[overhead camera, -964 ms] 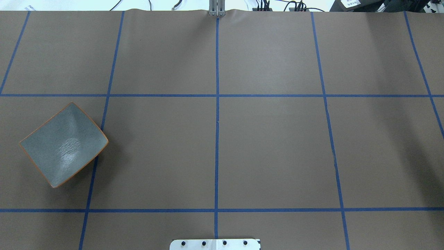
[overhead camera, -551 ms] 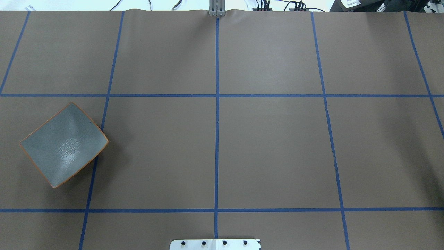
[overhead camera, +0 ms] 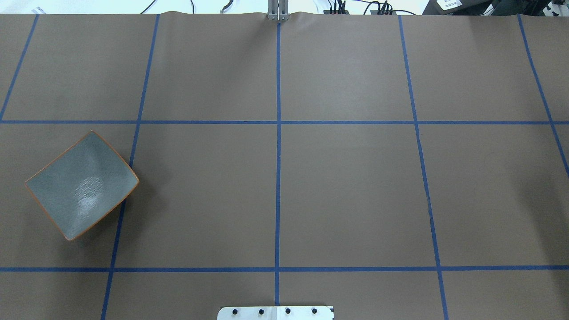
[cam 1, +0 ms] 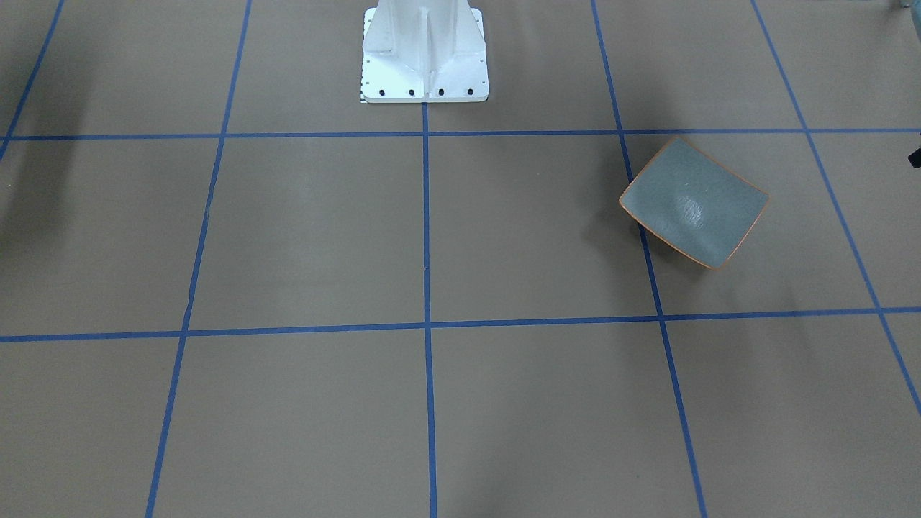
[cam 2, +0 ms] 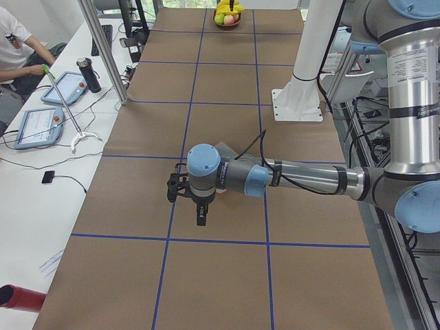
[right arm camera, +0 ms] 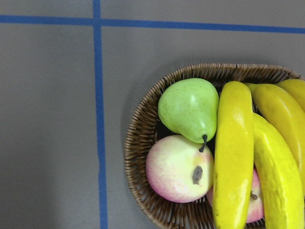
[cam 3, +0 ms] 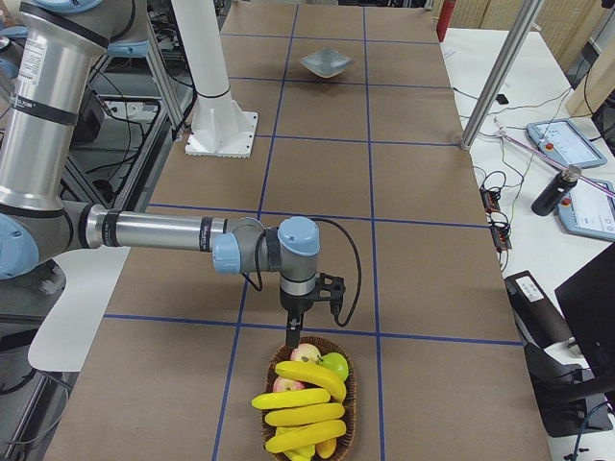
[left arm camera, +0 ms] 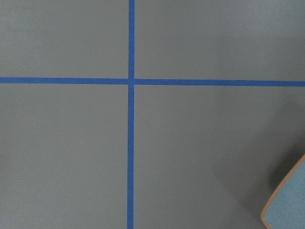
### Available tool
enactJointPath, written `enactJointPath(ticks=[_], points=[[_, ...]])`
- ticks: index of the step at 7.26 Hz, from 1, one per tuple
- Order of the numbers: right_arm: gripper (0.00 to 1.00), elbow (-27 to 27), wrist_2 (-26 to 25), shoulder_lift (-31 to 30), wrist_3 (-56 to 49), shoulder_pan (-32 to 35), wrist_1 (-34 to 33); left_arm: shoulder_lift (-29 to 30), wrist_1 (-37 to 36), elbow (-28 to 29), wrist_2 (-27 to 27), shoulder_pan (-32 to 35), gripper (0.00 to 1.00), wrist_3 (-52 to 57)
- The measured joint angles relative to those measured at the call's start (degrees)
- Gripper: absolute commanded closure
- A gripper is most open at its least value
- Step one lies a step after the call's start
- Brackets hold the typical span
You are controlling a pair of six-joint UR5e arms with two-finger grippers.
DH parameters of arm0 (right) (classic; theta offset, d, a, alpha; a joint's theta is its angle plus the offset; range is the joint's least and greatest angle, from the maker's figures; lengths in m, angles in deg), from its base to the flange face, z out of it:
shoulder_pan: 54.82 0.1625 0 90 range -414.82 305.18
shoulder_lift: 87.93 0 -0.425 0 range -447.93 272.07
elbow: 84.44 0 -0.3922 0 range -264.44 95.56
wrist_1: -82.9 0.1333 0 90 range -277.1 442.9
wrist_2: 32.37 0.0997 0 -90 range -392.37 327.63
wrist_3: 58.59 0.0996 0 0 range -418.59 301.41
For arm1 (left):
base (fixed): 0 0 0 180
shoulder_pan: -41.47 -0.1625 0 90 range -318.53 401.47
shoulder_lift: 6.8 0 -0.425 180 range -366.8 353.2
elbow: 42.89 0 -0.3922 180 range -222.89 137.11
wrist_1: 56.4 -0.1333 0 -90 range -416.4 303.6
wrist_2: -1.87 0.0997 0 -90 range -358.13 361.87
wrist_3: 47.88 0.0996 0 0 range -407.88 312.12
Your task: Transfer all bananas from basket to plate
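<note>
Several yellow bananas (cam 3: 303, 415) (right arm camera: 233, 157) lie in a brown wicker basket (cam 3: 352, 389) (right arm camera: 138, 143) at the table's right end. The grey-green plate (overhead camera: 82, 186) (cam 1: 694, 203) (cam 3: 327, 63) with its orange rim sits bare at the left end; one corner of the plate (left arm camera: 288, 205) shows in the left wrist view. My right gripper (cam 3: 295, 336) hangs over the basket's near rim. My left gripper (cam 2: 201, 218) points down beside the plate. Neither gripper shows in a close view, so I cannot tell whether either is open or shut.
A green pear (right arm camera: 188, 107) and a pink apple (right arm camera: 176, 169) share the basket. The white robot pedestal (cam 1: 424, 50) stands at the table's robot side. A person (cam 2: 14, 48) sits by tablets (cam 2: 34, 127) along the operators' edge. Blue tape lines grid the brown table.
The plate has not moved. A faint shadow on the table's right side has thinned in the overhead view.
</note>
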Motion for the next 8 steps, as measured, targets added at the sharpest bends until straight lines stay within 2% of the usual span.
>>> enactJointPath(ticks=[2, 6, 8], points=[[0.1, -2.95, -0.4, -0.05, -0.39, -0.06, 0.38, -0.05, 0.02, -0.2, -0.06, 0.05, 0.0, 0.07], [0.1, -5.77, -0.61, 0.14, -0.57, -0.16, 0.95, -0.05, 0.06, -0.31, -0.13, 0.09, 0.0, 0.08], [0.13, -8.72, -2.11, 0.39, -0.46, -0.23, 4.29, -0.05, 0.05, -0.34, -0.16, 0.09, 0.0, 0.08]])
